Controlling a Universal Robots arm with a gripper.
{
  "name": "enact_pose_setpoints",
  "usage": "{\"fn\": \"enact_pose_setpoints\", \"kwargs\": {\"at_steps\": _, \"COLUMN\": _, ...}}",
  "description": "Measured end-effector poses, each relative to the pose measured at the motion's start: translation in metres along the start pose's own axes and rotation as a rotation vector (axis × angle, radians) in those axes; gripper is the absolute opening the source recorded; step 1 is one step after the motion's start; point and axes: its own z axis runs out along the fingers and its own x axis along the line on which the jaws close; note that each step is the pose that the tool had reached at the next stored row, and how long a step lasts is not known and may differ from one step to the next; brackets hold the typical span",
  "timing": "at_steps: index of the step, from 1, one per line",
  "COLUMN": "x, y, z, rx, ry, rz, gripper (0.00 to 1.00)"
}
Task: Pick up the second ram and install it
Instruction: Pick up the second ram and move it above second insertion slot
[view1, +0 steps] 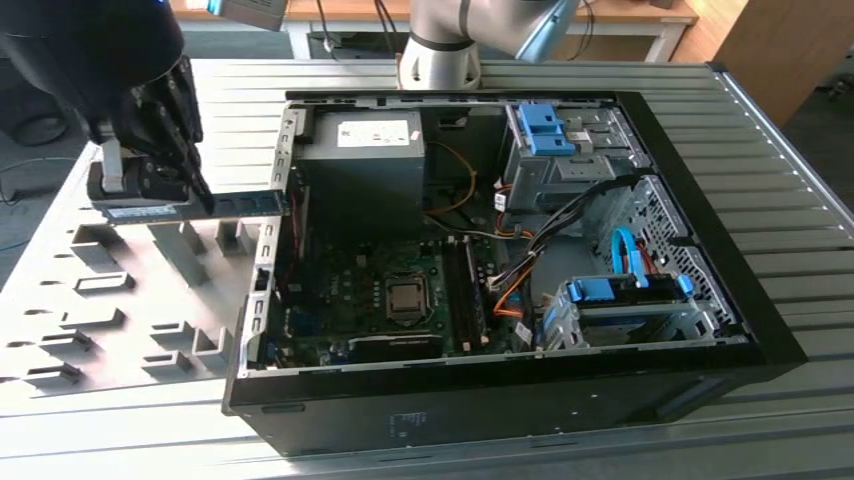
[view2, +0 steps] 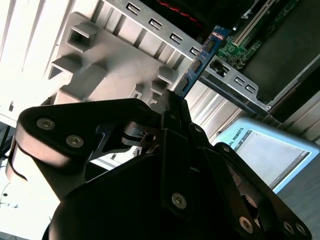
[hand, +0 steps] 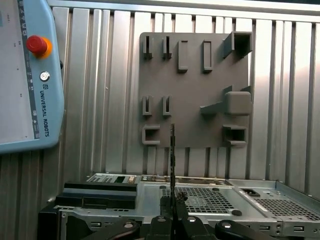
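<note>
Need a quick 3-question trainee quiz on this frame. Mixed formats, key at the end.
1. True or false: the second ram is seated on the motherboard.
2. Pick one. Relative to the PC case in the exterior view, the gripper is: A) deep inside it; B) outside it, on the grey holder plate side; C) over the blue drive brackets.
3. Fill in: the gripper is ____ on the second ram.

Key: 1 false, it is held in the air, off the motherboard; 2 B; 3 shut.
</note>
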Motion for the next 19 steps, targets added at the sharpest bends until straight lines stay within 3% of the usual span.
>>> {"fn": "enact_pose_setpoints", "kwargs": {"at_steps": 11, "x": 0.0006, "y": -0.0159, "z": 0.0003, "rx": 0.0, "ry": 0.0, "rz": 0.0, "gripper": 0.14}}
{"fn": "enact_pose_setpoints", "kwargs": {"at_steps": 19, "x": 0.0014, "y": -0.0376, "z": 0.001, "rx": -0.0004, "ry": 0.0, "rz": 0.0, "gripper": 0.14}}
